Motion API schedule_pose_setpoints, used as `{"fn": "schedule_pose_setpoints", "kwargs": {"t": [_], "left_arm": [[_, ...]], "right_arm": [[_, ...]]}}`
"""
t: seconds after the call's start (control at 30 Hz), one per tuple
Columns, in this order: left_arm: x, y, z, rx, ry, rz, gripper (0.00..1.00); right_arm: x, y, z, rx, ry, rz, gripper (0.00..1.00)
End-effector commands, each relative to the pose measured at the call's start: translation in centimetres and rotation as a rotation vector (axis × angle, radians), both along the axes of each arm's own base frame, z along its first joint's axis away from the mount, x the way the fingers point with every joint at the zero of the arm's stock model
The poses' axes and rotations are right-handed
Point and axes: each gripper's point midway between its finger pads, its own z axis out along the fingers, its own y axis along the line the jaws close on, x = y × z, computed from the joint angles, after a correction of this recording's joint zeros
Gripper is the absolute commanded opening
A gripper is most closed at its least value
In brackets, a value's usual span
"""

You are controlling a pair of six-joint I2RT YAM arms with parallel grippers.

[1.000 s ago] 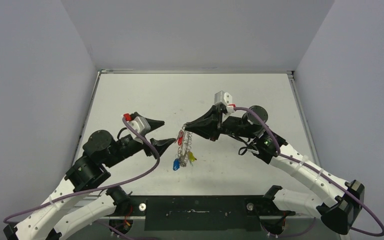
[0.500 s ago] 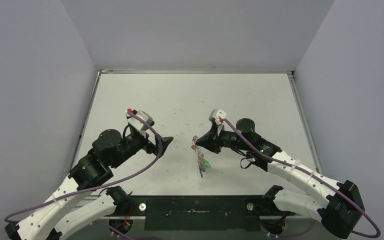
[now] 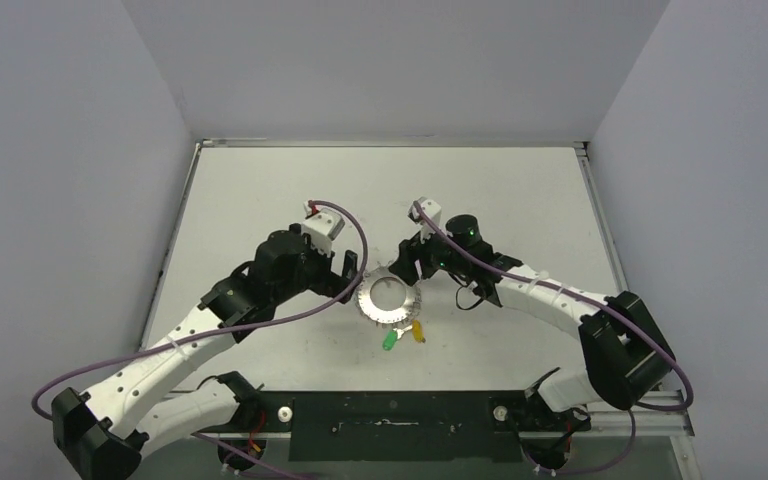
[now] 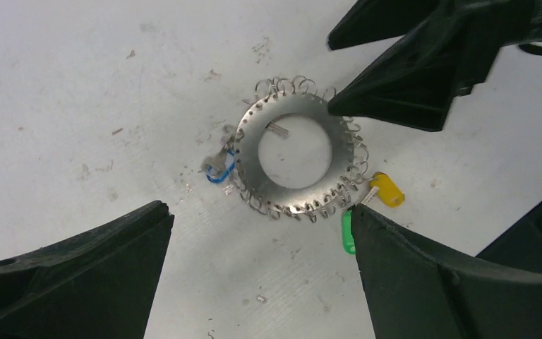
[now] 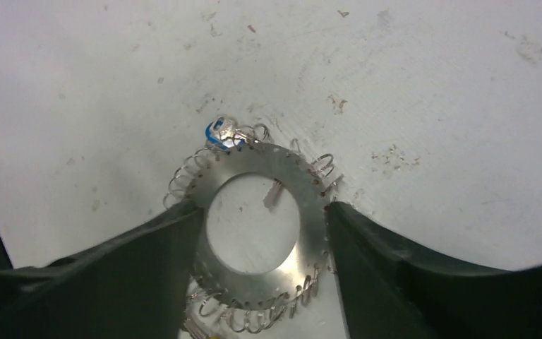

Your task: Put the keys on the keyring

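The keyring [image 4: 254, 152] lies flat on the white table [image 3: 260, 200], near its middle, with both grippers drawn in around it. The left gripper [image 4: 261, 210] hangs just off the ring's left rim with its jaws spread wide, and nothing is held between them. The right gripper [image 5: 265, 208] stands over the ring's far right side with its jaws apart. In the left wrist view one of its fingertips [image 4: 335, 106] sits right at the wire loops on the rim, though actual contact cannot be told, while the other fingertip is clear of the ring, so it clamps nothing. The blue-tagged key [image 4: 217, 168] hangs from a loop on the rim facing the left gripper. A green tag [image 3: 390, 340] and a yellow tag [image 3: 419, 331] lie just beside the near rim. A short silver sliver [image 5: 274, 192] shows inside the central hole. The left arm reaches forward from the near left corner, elbow bent, wrist pointing right. The right arm sweeps in low from the near right corner, forearm stretched leftward.
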Motion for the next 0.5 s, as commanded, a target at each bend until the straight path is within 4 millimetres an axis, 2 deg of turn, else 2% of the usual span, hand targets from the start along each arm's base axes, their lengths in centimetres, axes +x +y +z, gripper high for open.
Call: {"fn": "schedule_pose_setpoints", "kwargs": {"t": [0.0,0.07,0.1,0.17,0.37,0.43,0.47], "left_arm": [[1.9,2.1,-2.5,-0.072,0.088,0.114,0.97],[2.8,4.5,-4.0,-0.095,0.117,0.194,0.97],[3.1,6.1,-5.3,-0.089,0.13,0.237,0.97],[3.8,9.4,-6.5,-0.086,0.108,0.339,0.97],[5.2,18.9,-8.8,-0.009,-0.023,0.633,0.97],[5.8,20.4,-9.3,0.017,-0.073,0.661,0.97],[6.1,20.9,-10.0,0.026,-0.092,0.671,0.97]], "right_arm": [[4.5,-1.0,4.4,0.073,-0.125,-0.137,0.8],[5.5,-3.4,4.3,0.065,-0.117,-0.219,0.98],[5.9,-4.9,3.8,0.054,-0.102,-0.265,1.0],[6.6,-8.3,2.9,0.026,-0.077,-0.374,1.0],[7.1,-18.7,-0.1,-0.213,-0.084,-0.718,1.0],[7.2,-22.1,-1.0,-0.248,-0.09,-0.843,1.0],[7.2,-23.1,-1.5,-0.261,-0.097,-0.872,1.0]]}}
